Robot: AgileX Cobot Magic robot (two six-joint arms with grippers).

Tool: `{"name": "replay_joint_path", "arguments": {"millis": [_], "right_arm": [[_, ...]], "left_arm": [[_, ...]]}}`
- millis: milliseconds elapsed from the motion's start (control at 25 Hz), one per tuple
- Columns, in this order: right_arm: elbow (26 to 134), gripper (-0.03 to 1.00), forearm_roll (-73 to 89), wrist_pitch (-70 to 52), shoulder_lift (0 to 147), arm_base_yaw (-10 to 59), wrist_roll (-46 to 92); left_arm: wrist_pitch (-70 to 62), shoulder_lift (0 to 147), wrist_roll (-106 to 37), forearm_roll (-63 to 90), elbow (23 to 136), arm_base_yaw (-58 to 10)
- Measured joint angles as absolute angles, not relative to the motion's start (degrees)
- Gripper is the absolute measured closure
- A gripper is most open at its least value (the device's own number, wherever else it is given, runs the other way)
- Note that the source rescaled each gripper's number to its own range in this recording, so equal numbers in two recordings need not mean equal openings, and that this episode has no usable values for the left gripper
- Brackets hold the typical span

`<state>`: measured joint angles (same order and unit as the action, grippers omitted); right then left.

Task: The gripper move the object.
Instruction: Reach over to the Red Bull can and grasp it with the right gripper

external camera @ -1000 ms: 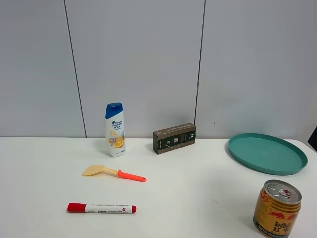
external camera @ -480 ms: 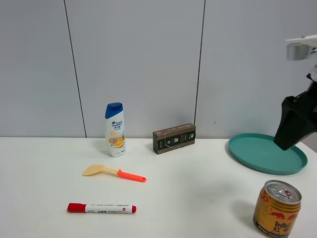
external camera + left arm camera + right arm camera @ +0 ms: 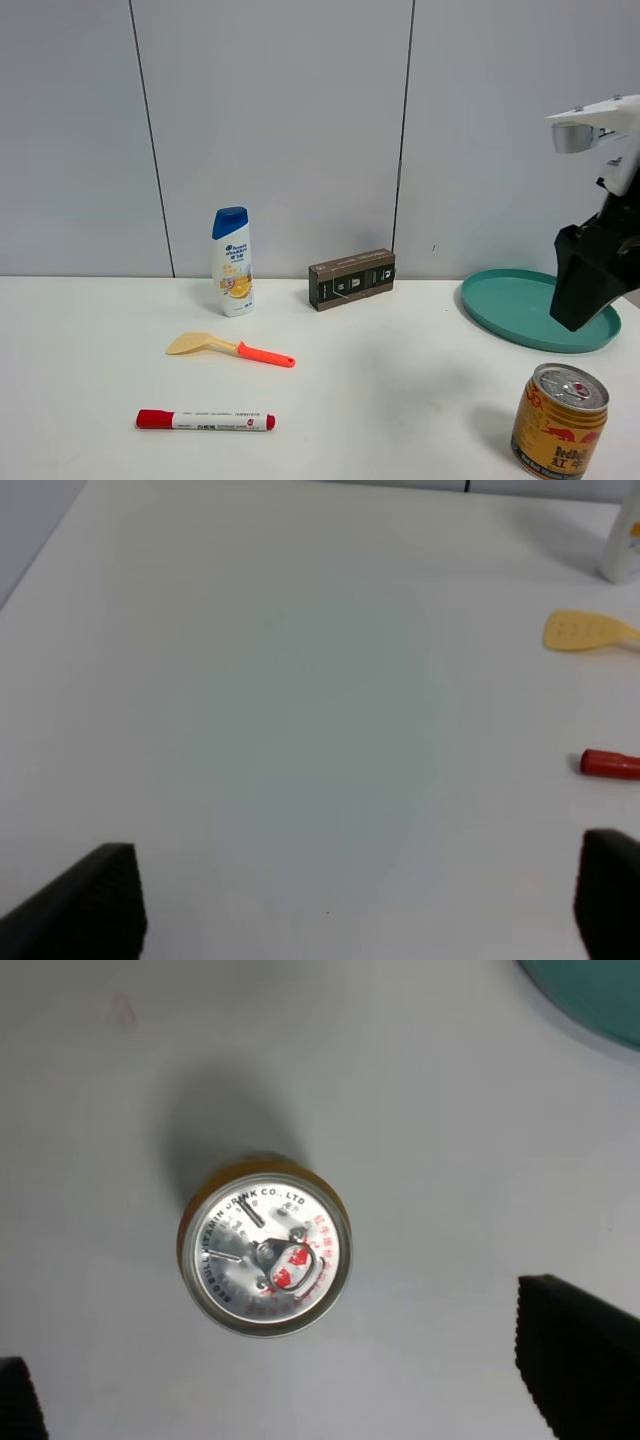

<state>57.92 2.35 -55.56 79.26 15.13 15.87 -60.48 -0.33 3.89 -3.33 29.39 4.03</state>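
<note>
The gold Red Bull can (image 3: 558,421) stands upright at the table's front right. In the right wrist view I see its silver pull-tab top (image 3: 265,1257) from straight above. My right gripper (image 3: 578,312), black with a white module above it, hangs above and a little behind the can, not touching it. In the right wrist view the right gripper (image 3: 300,1390) is open, with its fingers (image 3: 575,1360) wide apart to either side of the can. My left gripper (image 3: 350,900) is open and empty over bare table and is out of the exterior view.
A teal plate (image 3: 535,308) lies behind the can, under the right arm. A brown box (image 3: 351,279) and a white shampoo bottle (image 3: 233,262) stand at the back. A yellow spatula (image 3: 225,347) and a red marker (image 3: 205,420) lie at the left.
My right arm has come into the exterior view from the right edge and moved down and left, to above the can. The can and other objects have not moved.
</note>
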Motion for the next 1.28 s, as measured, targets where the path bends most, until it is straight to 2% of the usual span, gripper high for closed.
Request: {"name": "replay_joint_path", "arguments": {"millis": [1280], "right_arm": [[58.0, 0.16, 2.3, -47.1, 101.4, 15.1, 16.9]], "left_arm": [[-60.5, -0.3, 3.9, -3.3, 29.4, 4.0]]}}
